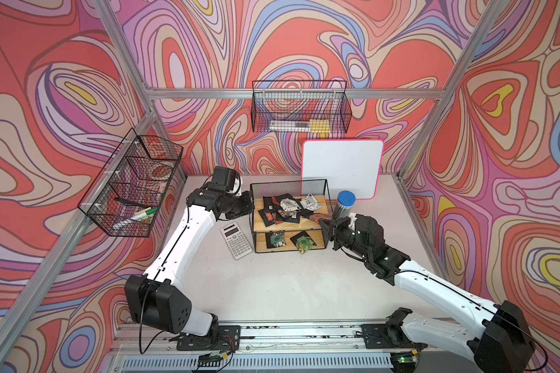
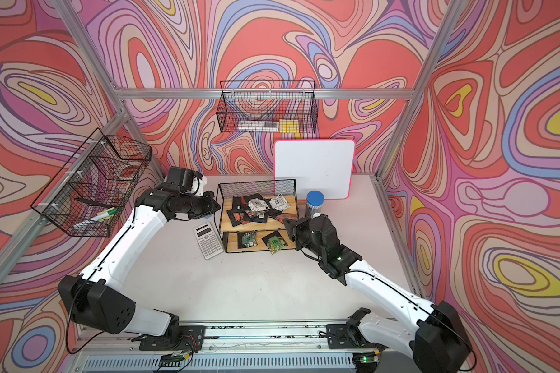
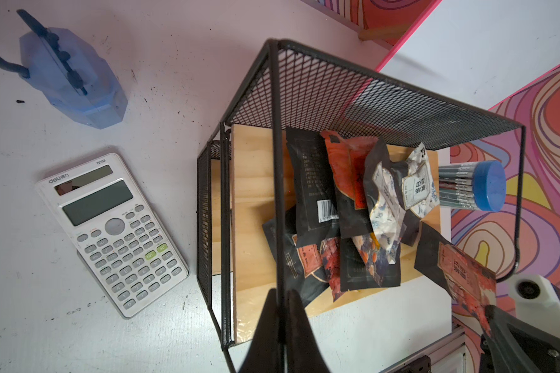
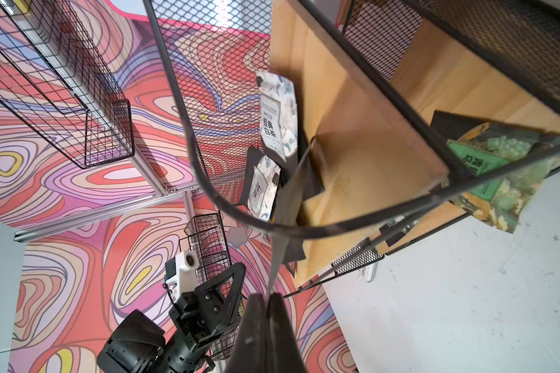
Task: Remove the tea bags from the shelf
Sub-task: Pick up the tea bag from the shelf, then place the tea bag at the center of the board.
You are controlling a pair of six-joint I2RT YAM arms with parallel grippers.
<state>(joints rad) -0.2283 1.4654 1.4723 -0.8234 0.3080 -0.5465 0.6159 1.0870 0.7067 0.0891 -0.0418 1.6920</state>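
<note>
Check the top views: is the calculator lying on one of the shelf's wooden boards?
No, the calculator lies flat on the table, beside the shelf and outside its wire frame.

**Operator:** Lighting condition?

**Technician:** Bright, even, from overhead. Shadows on the worktop (image 1: 272, 290) are soft. Both top views are sharp, with wide-angle stretch toward the corners.

**Operator:** Wrist views?

**Technician:** Close parts lose focus. The shelf wire (image 4: 304, 227) and the right tool (image 4: 267, 303) are blurred.
</note>
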